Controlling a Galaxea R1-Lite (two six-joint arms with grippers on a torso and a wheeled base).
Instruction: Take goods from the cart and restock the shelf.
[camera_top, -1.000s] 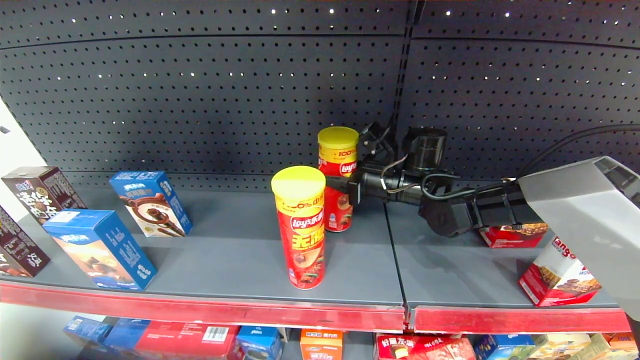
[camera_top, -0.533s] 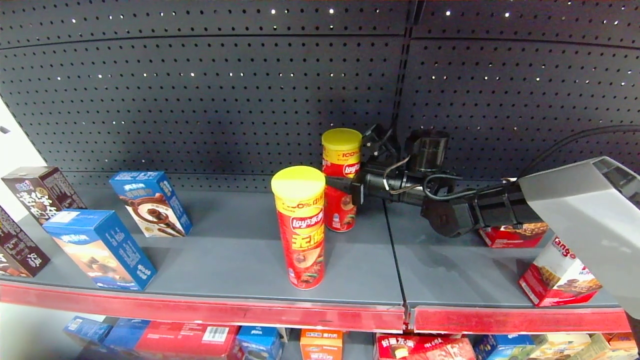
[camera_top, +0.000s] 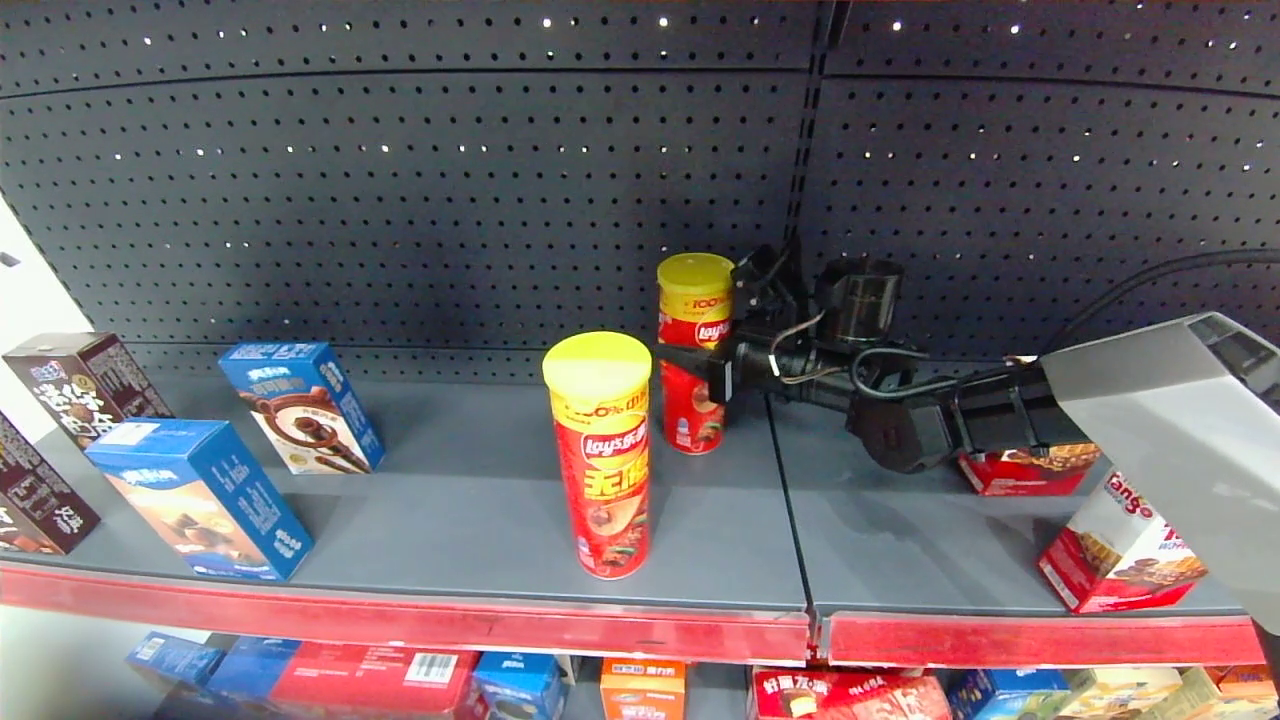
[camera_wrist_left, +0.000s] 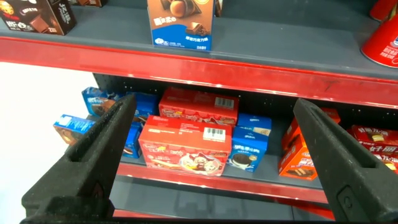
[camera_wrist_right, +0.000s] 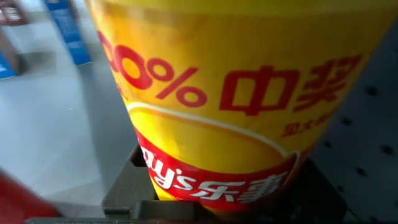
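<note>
A red chips can with a yellow lid (camera_top: 694, 350) stands upright near the back of the grey shelf (camera_top: 450, 500), and my right gripper (camera_top: 716, 372) is shut on its side. In the right wrist view the same can (camera_wrist_right: 236, 106) sits close between the black fingers (camera_wrist_right: 124, 193). A second, identical can (camera_top: 602, 450) stands alone nearer the front edge, a little left of the held one. My left gripper (camera_wrist_left: 211, 168) hangs open and holds nothing, in front of the lower shelf's boxes (camera_wrist_left: 186, 134).
Blue boxes (camera_top: 200, 495) (camera_top: 302, 405) and brown boxes (camera_top: 85, 385) stand at the shelf's left. Red boxes (camera_top: 1115, 550) (camera_top: 1020, 472) lie at the right, under my right arm. The perforated back wall (camera_top: 450, 200) is just behind the held can. A red lip (camera_top: 400, 620) edges the shelf.
My right gripper has carried the held can a short way to the right along the back of the shelf. The front can and the boxes have stayed put.
</note>
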